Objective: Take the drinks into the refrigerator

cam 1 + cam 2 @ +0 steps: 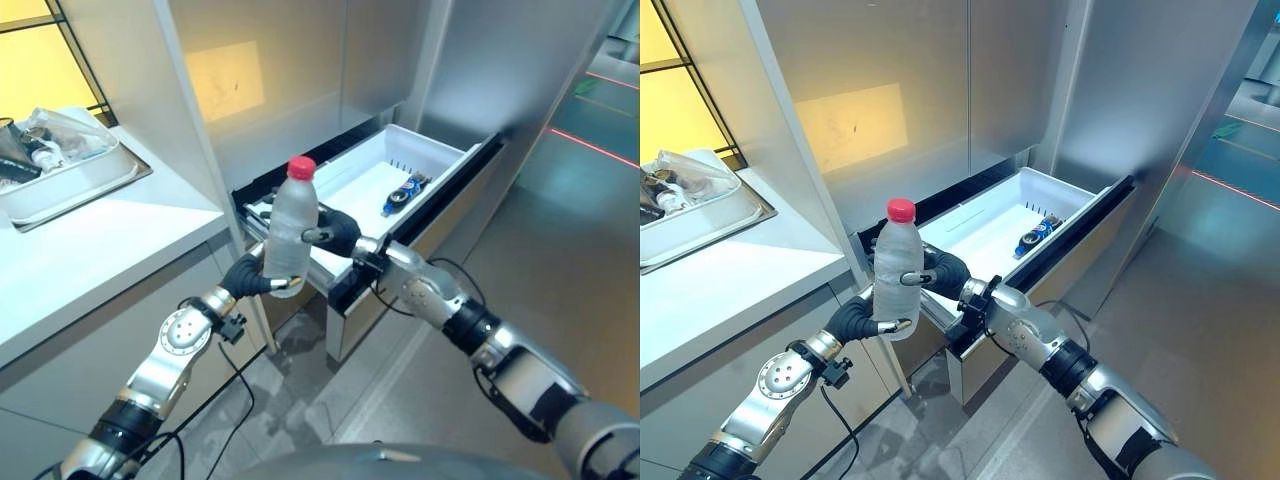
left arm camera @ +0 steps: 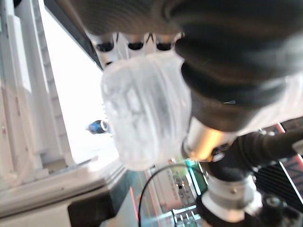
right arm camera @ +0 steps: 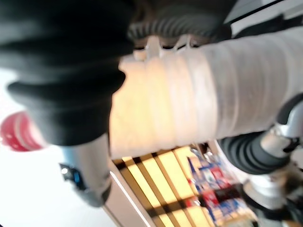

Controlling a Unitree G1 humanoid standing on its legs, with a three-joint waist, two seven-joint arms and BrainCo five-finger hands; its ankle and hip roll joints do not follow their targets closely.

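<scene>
A clear water bottle (image 1: 291,225) with a red cap (image 1: 301,167) stands upright in the air, just in front of the open white refrigerator drawer (image 1: 447,155). My left hand (image 1: 252,276) is shut round its base. My right hand (image 1: 336,232) is open round its middle, coming in from the drawer side. The left wrist view shows the bottle (image 2: 142,118) pressed against that hand's fingers (image 2: 116,46). In the right wrist view the bottle (image 3: 189,109) crosses under the ribbed cover. A blue drink (image 1: 405,192) lies on its side inside the drawer.
A white counter (image 1: 100,240) runs along the left, with a metal tray (image 1: 75,188) of wrapped items on it. Steel refrigerator doors (image 1: 930,80) rise behind the drawer. Open floor (image 1: 560,250) lies to the right of the drawer.
</scene>
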